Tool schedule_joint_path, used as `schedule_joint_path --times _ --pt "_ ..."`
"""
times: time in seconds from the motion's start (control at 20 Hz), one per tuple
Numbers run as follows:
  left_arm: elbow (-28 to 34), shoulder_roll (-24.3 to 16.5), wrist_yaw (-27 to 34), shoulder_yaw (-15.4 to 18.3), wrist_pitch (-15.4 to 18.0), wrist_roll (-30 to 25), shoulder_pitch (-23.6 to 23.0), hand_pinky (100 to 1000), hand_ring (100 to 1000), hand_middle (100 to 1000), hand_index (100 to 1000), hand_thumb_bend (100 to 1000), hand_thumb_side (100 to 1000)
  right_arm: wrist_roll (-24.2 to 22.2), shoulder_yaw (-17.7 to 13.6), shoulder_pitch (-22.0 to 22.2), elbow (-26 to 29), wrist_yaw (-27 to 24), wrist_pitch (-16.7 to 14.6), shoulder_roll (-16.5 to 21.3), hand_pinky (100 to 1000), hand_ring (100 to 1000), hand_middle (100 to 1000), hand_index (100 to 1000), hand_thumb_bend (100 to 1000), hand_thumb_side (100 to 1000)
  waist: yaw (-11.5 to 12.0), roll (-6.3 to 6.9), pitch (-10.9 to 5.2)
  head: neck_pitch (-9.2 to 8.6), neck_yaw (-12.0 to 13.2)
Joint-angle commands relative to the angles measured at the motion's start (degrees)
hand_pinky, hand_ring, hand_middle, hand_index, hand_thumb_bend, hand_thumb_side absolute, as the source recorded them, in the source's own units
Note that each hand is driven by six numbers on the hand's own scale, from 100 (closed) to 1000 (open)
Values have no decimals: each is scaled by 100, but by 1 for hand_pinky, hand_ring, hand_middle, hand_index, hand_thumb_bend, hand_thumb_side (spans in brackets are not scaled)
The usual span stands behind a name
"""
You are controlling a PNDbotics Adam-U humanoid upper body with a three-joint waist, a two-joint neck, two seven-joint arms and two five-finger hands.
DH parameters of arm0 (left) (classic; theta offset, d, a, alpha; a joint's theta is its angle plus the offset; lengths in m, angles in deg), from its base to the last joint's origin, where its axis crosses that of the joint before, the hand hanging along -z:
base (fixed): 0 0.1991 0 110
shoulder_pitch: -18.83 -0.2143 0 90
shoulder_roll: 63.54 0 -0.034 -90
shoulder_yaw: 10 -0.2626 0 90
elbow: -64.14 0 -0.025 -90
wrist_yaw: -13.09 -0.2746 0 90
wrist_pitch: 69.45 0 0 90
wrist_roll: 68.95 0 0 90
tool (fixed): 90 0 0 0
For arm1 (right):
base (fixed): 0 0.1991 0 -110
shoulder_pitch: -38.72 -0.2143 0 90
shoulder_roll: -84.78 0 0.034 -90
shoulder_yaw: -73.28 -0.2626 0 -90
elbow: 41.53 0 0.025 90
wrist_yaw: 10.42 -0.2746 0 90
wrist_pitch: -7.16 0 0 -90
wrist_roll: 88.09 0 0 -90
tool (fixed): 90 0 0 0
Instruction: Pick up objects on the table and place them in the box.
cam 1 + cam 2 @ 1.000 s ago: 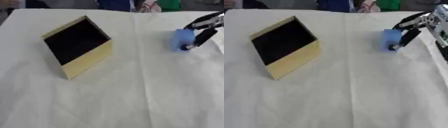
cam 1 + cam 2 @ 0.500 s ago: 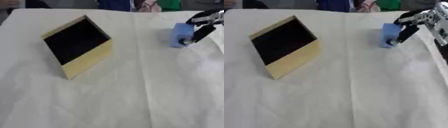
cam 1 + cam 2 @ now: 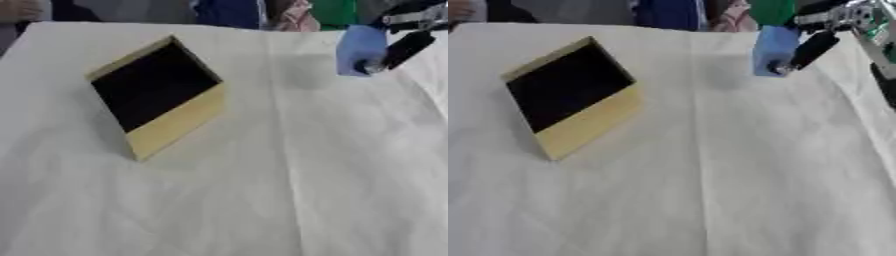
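Right eye view: the right hand (image 3: 826,31) pinches a light-blue block (image 3: 774,50), raised above the white-clothed surface (image 3: 710,175), well apart from the tan open box (image 3: 570,97).

So the table (image 3: 262,200) is covered edge to edge with a white cloth (image 3: 737,190), kinda rumpled, with long soft creases running down the middle and more wrinkles toward the near side. The only thing actually sitting on it is a box (image 3: 157,97), left of center and toward the far half. It's pale yellow on the outside, black on the inside, open on top, and turned cornerwise so one corner points at the near edge. It sits flat, with its opening facing up. A faint grey shadow sits on the cloth up near the far right.
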Motion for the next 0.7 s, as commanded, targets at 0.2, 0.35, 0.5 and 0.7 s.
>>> schedule_joint_path --times 0.2,0.35,0.5,0.7 --pt "90 -166 29 49 13 2 89 674 612 630 868 100 874 -152 89 -469 364 -116 33 -221 913 909 773 835 100 515 14 4 -233 73 -103" --pt "90 -161 50 36 17 -4 112 674 613 630 867 100 874 -228 177 -680 346 -90 0 -562 912 909 772 836 100 514 20 17 -279 170 -226" --pt "90 -143 73 16 19 -19 139 674 613 630 867 100 874 -268 225 -841 299 -63 -39 -960 908 906 769 838 100 513 30 34 -318 269 -296" --pt "90 -109 113 -17 19 -56 191 674 614 631 867 100 874 -283 237 -981 196 -20 -57 -1548 904 905 767 844 100 526 66 59 -353 362 -316"
